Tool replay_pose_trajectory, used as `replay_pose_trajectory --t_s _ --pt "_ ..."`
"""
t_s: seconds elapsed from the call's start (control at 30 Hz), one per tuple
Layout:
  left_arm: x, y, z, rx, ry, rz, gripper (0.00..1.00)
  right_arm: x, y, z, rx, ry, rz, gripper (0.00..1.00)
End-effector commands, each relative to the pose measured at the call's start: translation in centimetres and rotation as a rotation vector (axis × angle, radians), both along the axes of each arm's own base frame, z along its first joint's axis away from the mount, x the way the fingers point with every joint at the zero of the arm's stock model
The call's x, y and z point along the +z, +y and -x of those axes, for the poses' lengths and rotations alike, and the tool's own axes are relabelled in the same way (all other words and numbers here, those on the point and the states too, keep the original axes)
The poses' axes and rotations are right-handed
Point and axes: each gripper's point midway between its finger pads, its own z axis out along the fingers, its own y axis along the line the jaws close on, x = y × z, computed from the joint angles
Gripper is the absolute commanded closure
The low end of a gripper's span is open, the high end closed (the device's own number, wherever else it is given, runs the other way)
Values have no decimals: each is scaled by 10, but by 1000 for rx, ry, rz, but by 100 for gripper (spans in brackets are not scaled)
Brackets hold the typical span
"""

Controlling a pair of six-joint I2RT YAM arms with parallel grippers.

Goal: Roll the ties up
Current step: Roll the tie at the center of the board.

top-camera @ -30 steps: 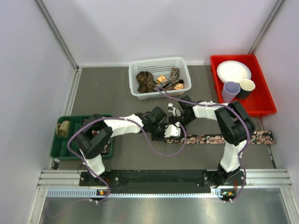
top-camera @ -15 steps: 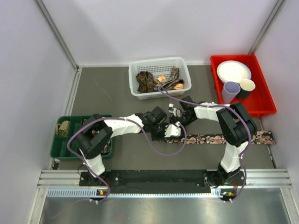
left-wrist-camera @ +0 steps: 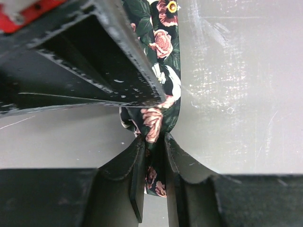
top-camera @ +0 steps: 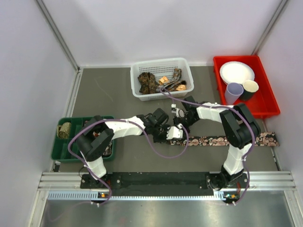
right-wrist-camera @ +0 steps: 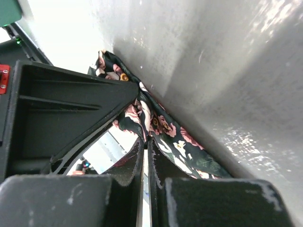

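Both pincers, left gripper [left-wrist-camera: 154, 142] and right gripper [right-wrist-camera: 146, 142], clamp the rose-print tie [top-camera: 222, 140], which trails toward the counter's right edge; the roll looks barely begun, and next needs tight, even winding.

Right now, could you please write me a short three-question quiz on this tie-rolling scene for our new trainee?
1. True or false: the long dark rose-print fabric tie lies inside the white plastic mesh basket.
2. The left gripper and right gripper: how many pinch that tie? A none, B one, C both.
3. Fill in: the small coiled olive-beige tie sits in the ___ plastic tray.
Key: 1 false; 2 C; 3 green.
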Motion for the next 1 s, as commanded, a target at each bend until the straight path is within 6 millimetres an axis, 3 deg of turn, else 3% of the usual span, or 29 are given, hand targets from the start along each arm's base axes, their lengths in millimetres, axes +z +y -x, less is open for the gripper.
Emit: replay_pose_trajectory --t_s 0.0,0.07,0.17,0.3,0.43,0.57,0.73,0.87,0.97 --pt "-14 19 20 -21 63 -63 75 13 0 -21 12 -108 12 100" --pt "-14 19 21 -29 66 -65 75 8 -1 -20 8 -92 28 100" --pt "-13 19 21 -20 70 -65 67 -4 -4 -16 24 -76 61 100" --pt "-7 21 13 32 60 -51 44 -18 -9 -8 49 -57 102 100" --pt "6 28 3 94 42 -7 37 -23 -11 -8 57 -60 116 100" --pt "8 31 1 96 10 5 36 -26 -14 -6 67 -63 130 100" --pt "12 20 -3 90 12 32 38 -28 -14 -5 68 -61 130 100" --pt "21 10 -4 69 27 73 43 -29 -15 -7 68 -67 136 100" --pt "28 6 -3 59 33 90 53 -29 -15 -7 69 -68 139 100"
